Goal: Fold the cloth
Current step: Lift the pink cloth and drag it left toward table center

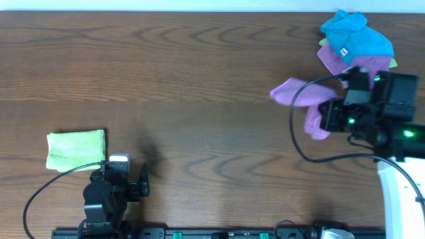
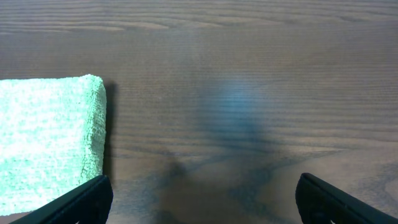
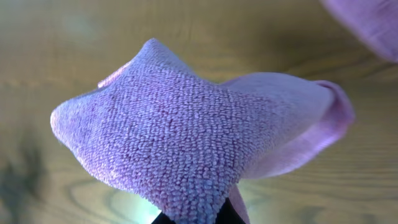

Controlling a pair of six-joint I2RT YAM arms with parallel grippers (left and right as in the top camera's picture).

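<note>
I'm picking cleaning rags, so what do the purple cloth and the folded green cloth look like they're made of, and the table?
Purple cloth: likely microfiber terry, matte, with a nubby looped pile. Green cloth: seemingly the same, with fine fuzzy ribbed rows. Table: dark wood grain with low sheen, possibly laminate or veneer.

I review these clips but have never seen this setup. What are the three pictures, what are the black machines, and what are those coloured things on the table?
The black machines are two robot arms with two-finger grippers at a wooden table. The overhead view looks straight down; the other two come from cameras on each wrist. The left gripper is open and empty, beside a folded green cloth. The right gripper is pinching a purple cloth, which its wrist camera shows bunched up close; overhead it trails off to the arm's left. Behind it lies a small pile with a blue cloth on top. The job is folding cloths.
</note>
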